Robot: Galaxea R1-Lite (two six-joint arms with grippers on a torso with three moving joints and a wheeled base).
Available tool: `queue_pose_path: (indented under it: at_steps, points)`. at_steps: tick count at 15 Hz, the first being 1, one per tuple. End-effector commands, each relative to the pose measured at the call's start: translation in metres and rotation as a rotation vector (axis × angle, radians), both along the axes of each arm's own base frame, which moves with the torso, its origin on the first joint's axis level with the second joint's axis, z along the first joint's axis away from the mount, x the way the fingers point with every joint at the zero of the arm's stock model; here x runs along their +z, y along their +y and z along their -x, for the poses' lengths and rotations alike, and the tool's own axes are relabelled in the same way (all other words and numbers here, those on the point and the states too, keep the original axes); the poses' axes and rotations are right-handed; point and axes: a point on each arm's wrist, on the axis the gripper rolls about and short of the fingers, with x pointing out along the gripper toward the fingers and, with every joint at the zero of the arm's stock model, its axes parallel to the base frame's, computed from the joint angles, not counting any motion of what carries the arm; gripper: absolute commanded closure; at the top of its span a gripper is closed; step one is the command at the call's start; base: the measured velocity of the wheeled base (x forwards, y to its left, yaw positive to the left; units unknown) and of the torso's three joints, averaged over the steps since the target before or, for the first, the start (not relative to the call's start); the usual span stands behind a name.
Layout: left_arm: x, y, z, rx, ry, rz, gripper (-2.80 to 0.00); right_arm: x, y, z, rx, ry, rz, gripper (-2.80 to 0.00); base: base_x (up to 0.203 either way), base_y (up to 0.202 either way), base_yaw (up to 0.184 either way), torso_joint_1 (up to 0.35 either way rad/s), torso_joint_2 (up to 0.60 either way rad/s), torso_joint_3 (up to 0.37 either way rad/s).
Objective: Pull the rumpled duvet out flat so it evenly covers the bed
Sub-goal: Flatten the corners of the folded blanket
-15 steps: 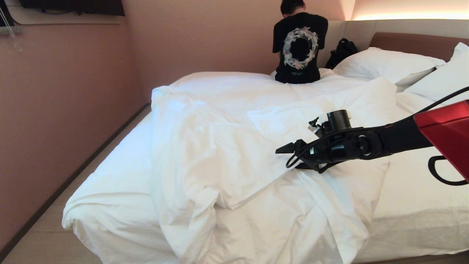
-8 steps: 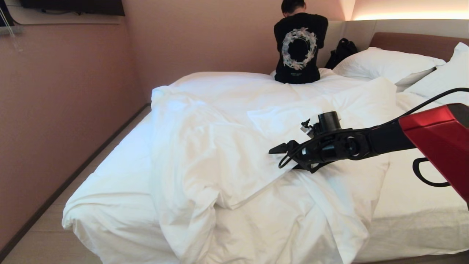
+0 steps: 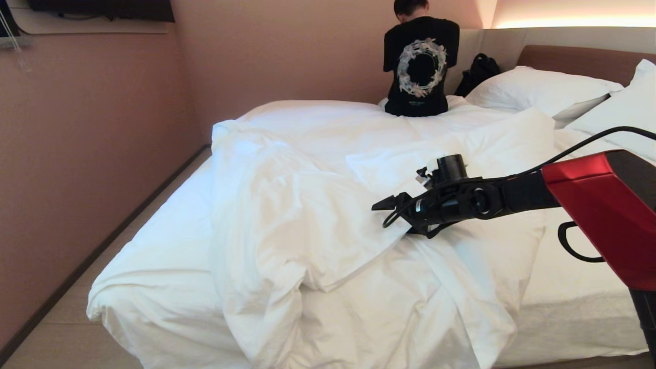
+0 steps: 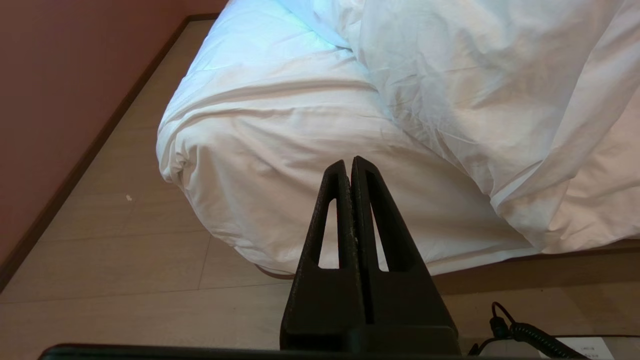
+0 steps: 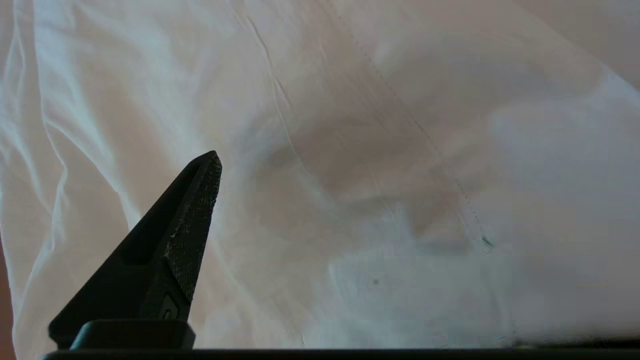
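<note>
Right tool [image 3: 392,205] moved left over rumpled duvet [image 3: 287,215], spread wide, no readable writing

Right gripper [image 3: 392,210] reaches out level, jaws wide; left gripper [image 4: 351,167] closed.

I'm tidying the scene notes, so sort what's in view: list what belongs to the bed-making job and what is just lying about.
Job:
- puffy rumpled white duvet
- wide low bed with white-sheeted mattress
- right gripper, open over the duvet
- left gripper, shut, parked near the bed's foot

Lying about:
- plump white pillows
- black bag
- person in black T-shirt
</note>
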Motion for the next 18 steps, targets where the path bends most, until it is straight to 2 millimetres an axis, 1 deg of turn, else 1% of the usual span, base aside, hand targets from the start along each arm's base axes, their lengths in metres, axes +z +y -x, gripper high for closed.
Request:
queue_pose_path:
  at_steps: [1,5,6,14,18]
  points:
    - [0.000,0.000,0.000,0.000,0.001,-0.001,0.00,-0.006,0.005,-0.002,0.005,0.018,-0.006,-2.80,0.000,0.000,0.000,0.000,0.00,0.000]
    - [0.000,0.000,0.000,0.000,0.001,-0.001,0.00,-0.005,0.005,-0.002,0.004,0.015,-0.009,-2.80,0.000,0.000,0.000,0.000,0.00,0.000]
    - [0.000,0.000,0.000,0.000,0.001,-0.001,0.00,-0.004,0.005,-0.002,0.003,0.015,-0.010,0.00,0.000,0.000,0.000,0.000,0.00,0.000]
    - [0.000,0.000,0.000,0.000,0.001,-0.001,0.00,0.001,0.006,-0.005,-0.011,0.003,-0.028,0.00,0.000,0.000,0.000,0.000,0.00,0.000]
    - [0.000,0.000,0.000,0.000,0.001,-0.001,0.00,0.013,0.006,-0.006,-0.027,-0.013,-0.054,0.00,0.000,0.000,0.000,0.000,0.00,0.000]
